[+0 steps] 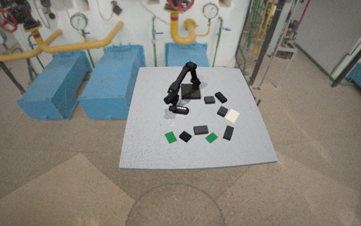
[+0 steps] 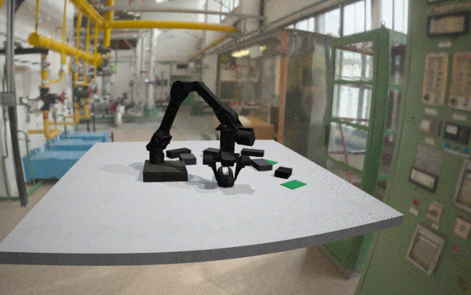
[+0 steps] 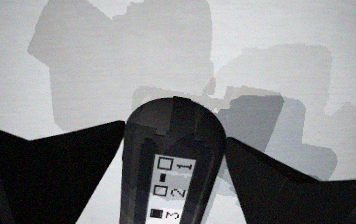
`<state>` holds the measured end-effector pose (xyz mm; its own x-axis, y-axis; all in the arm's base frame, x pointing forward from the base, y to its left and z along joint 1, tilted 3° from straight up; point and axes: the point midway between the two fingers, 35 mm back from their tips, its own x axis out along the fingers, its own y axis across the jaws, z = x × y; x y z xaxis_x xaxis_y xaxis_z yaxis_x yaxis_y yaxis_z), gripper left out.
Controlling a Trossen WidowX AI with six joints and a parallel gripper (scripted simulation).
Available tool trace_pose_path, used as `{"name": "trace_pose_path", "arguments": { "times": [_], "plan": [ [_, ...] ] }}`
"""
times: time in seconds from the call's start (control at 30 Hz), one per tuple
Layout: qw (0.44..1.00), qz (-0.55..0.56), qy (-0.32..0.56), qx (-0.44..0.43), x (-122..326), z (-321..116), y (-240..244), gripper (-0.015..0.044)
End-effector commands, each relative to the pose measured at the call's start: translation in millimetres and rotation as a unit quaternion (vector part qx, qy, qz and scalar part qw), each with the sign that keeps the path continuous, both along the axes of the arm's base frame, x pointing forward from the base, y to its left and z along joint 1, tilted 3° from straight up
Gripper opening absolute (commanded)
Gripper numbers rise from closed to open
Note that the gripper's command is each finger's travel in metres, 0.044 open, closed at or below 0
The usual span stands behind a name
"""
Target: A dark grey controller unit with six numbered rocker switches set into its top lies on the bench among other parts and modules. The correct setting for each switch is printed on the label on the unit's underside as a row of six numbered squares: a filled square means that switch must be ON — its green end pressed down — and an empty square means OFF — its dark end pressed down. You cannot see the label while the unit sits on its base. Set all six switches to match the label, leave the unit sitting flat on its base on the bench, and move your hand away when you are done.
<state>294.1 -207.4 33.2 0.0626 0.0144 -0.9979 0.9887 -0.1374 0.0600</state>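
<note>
The dark grey controller unit point(image 1: 182, 111) point(image 2: 225, 180) point(image 3: 175, 117) lies with its base facing up, rounded end toward the top of the wrist view. Its white label point(image 3: 172, 192) shows square 1 empty, square 2 empty and square 3 filled, with a small black mark between 1 and 2. The squares beyond 3 are cut off by the wrist view's lower edge. The switches are hidden underneath. My gripper point(image 1: 174, 108) point(image 2: 225, 179) point(image 3: 176, 135) is shut on the unit, a fingertip against each long side. The unit is at or very near the bench top; I cannot tell exactly.
The arm's base point(image 1: 190, 92) point(image 2: 165, 172) stands behind the unit. A black block point(image 1: 185, 136) point(image 2: 283, 172), a dark grey block point(image 1: 200, 129) and two green cards point(image 1: 170, 137) point(image 1: 211, 137) lie toward the front. A cream card point(image 1: 232, 116) and several dark blocks lie to the right.
</note>
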Motion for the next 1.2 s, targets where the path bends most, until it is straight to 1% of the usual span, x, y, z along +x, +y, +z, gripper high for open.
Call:
{"name": "trace_pose_path", "arguments": {
  "times": [0.0,1.17],
  "plan": [
    [1.000,0.000,-0.002,0.000,0.3,5.4,1.5,0.0336],
    [1.000,0.000,-0.002,0.000,0.1,30.0,10.9,0.0336]
  ]
}}
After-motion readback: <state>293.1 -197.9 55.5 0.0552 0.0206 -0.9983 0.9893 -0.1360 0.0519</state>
